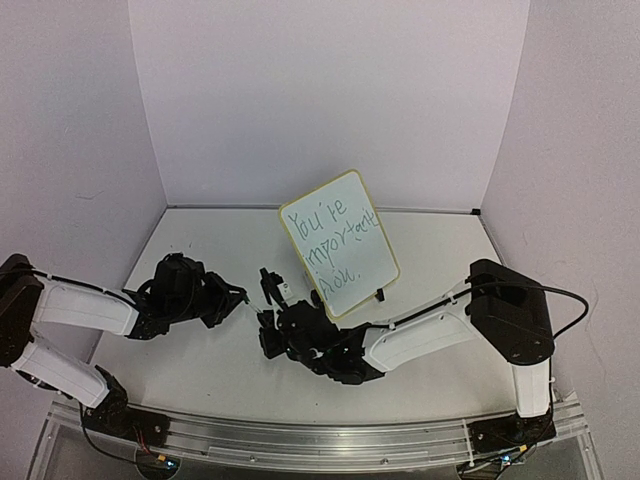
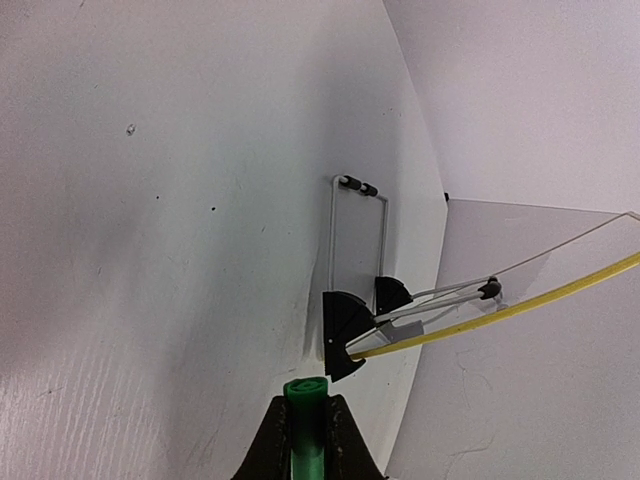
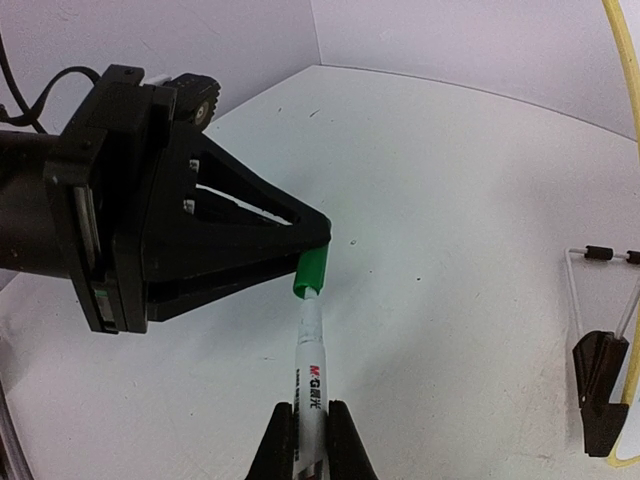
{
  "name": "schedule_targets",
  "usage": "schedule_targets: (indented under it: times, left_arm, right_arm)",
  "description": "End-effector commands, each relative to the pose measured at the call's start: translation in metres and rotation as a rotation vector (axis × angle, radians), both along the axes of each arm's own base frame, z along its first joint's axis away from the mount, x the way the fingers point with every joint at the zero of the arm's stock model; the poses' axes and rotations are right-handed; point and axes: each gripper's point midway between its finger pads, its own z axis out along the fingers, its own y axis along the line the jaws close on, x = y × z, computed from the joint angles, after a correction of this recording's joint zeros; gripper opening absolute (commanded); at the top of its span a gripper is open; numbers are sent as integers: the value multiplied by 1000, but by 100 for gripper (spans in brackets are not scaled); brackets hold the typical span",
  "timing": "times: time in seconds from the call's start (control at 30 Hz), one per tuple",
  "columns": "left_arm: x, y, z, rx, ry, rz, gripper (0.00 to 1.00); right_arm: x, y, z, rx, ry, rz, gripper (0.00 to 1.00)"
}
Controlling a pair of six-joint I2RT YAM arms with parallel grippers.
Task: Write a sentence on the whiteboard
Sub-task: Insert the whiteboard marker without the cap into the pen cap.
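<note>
White table (image 1: 215, 235), matte, marked with a few small dark specks. Plain white back wall (image 1: 330, 100), left side wall (image 1: 70, 130) and right side wall (image 1: 585, 150), closing in three sides of the table. Aluminium rail (image 1: 300, 440) along the near edge. White-barrelled marker (image 3: 312, 385), printed label, raised off the table, green cap (image 3: 311, 272) at its far end.

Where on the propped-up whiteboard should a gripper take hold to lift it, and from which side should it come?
Grip the whiteboard by its top edge, coming down from above. It leans back on a wire stand, so that thin yellow-framed edge stands free and probably suits a two-finger pinch. Its bottom rests in the stand's black feet, and pinching lower on the face would likely smear the sentence.
</note>
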Motion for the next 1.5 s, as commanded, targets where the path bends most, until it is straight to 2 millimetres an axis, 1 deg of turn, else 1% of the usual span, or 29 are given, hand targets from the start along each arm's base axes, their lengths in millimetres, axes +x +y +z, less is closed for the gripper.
schedule_targets:
  times: [0.0, 0.2, 0.4, 0.73, 0.97, 1.2, 1.47]
  left_arm:
    - [3, -3, 22, 13, -65, -15, 0]
    - [3, -4, 24, 5, -69, -19, 0]
    - [2, -6, 25, -25, -63, -13, 0]
    - [2, -8, 27, -79, -49, 2, 0]
    - [1, -7, 27, -114, -38, 20, 0]
    - [1, -10, 29, -144, -30, 13, 0]
    - [-3, -15, 36, -165, -40, -16, 0]
  right_arm:
    - [12, -2, 15, 28, -7, -53, 0]
    - [15, -2, 10, 20, -3, -61, 0]
    - [22, -6, 9, 1, -31, -104, 0]
    - [30, 1, 13, 12, -96, -127, 0]
    - [37, -1, 18, 39, -168, -167, 0]
    - [40, 8, 27, 64, -232, -158, 0]
    - [43, 12, 27, 63, -261, -140, 0]
